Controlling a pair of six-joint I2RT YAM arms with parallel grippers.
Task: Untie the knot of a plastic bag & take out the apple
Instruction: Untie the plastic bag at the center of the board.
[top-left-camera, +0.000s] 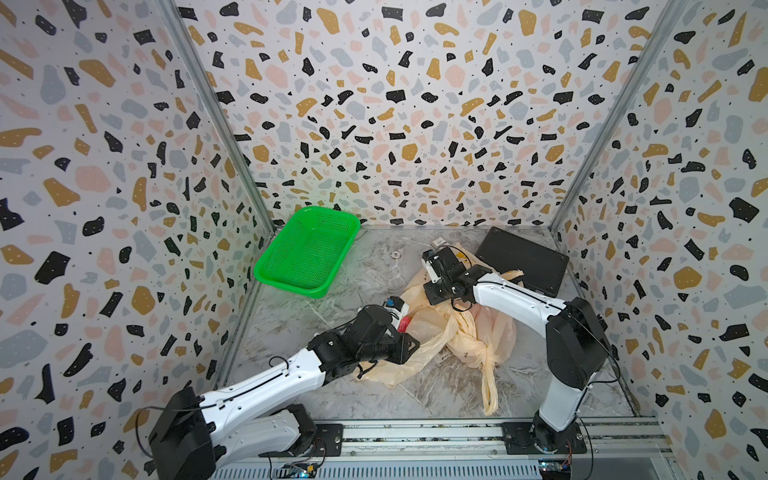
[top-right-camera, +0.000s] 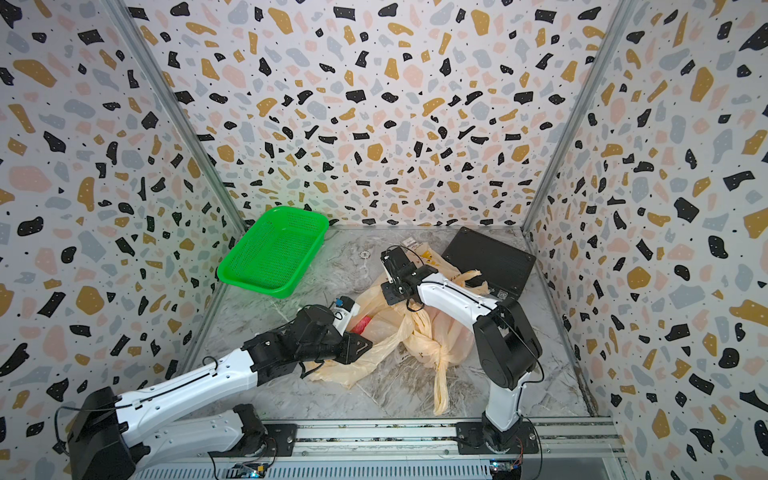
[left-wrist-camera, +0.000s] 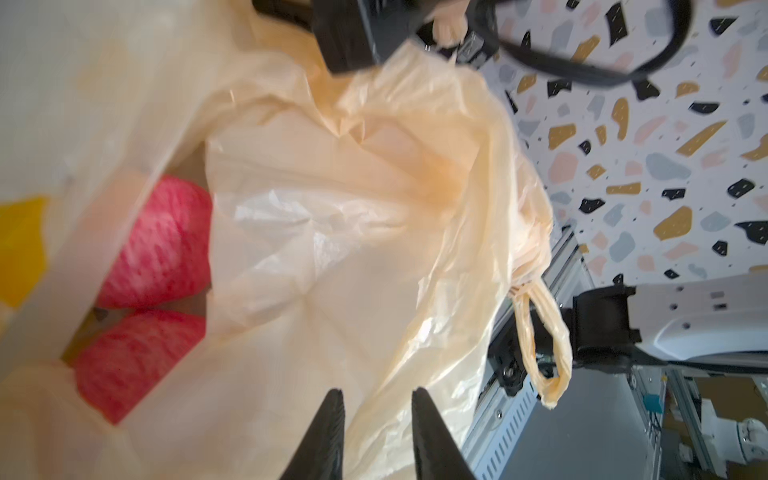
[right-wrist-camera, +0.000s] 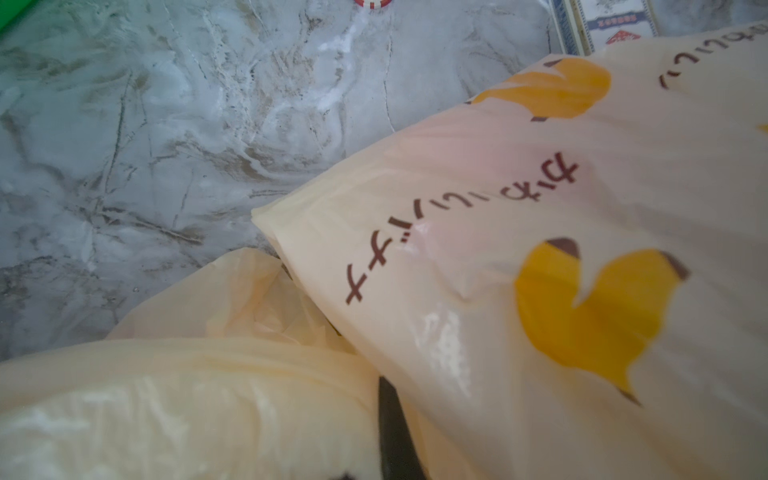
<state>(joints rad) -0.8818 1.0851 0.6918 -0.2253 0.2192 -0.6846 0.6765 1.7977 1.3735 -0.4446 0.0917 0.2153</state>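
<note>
Apple lies inside the bag on the counter, just ahead of the left gripper, jaws narrowly apart and empty, the nearer arm by far; right gripper, jaws shut, seems to pinch bag film up beyond the apple.

A lab robot booth: speckled walls on metal posts around a marbled bench, left arm and right arm bolted to a rail.
</note>
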